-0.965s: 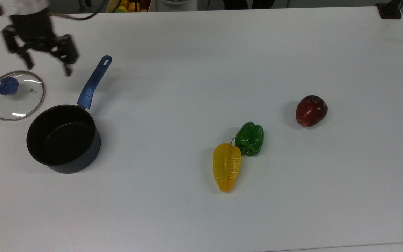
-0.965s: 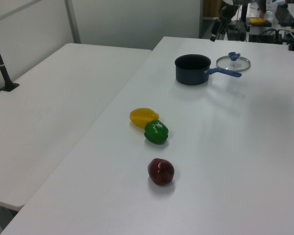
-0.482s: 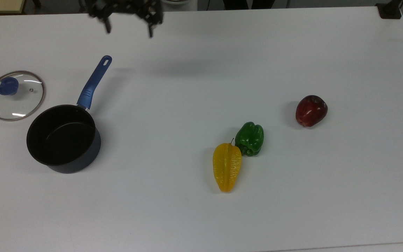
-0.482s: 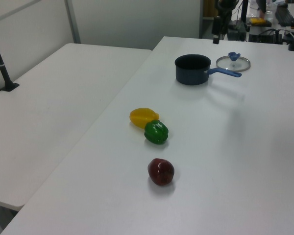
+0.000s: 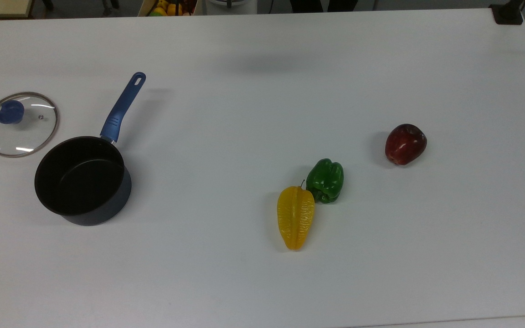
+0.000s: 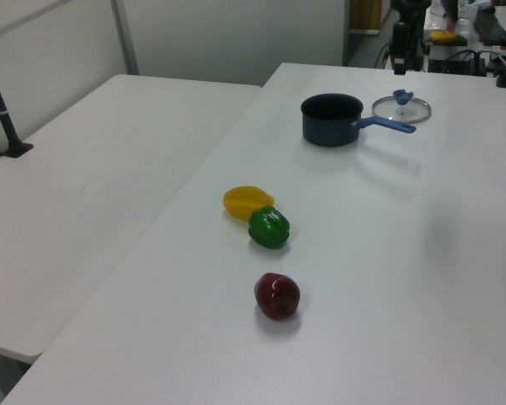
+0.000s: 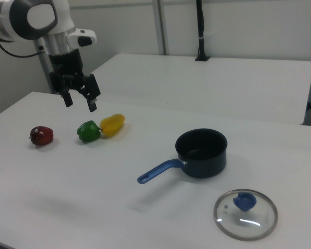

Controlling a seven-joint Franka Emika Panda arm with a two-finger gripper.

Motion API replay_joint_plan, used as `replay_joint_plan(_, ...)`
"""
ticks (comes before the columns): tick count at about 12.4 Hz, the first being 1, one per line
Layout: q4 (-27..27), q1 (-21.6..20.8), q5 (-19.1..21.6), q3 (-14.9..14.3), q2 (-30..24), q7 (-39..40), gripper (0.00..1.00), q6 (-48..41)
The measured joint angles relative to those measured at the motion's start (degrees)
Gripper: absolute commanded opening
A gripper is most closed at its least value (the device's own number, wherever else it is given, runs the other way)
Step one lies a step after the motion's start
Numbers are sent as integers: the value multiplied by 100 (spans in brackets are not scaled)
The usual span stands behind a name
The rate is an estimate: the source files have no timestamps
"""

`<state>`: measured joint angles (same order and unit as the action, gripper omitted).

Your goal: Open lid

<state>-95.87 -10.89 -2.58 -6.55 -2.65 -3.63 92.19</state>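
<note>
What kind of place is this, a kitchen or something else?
Probably a robotics lab, not a kitchen: a robot arm's gripper hangs over a plain white table, and the lid, saucepan and toy-like produce look staged.

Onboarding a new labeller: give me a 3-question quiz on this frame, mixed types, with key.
1. True or false: the lid sits on the saucepan.
2. Multiple choice: in the top view, which item touches the green pepper? A) red apple B) yellow starfruit C) saucepan
3. Short answer: is the gripper open or shut, and what is it holding?

Key:
1. False. The lid lies flat on the table, knob up, beside the uncovered saucepan.
2. B
3. Open, holding nothing; in the right view it hangs in the air above the table.
</note>
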Motion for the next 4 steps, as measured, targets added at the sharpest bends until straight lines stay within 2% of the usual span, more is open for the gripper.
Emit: replay_joint_plan(4, -106, 13, -13, -28, -5, 0, 100, 0)
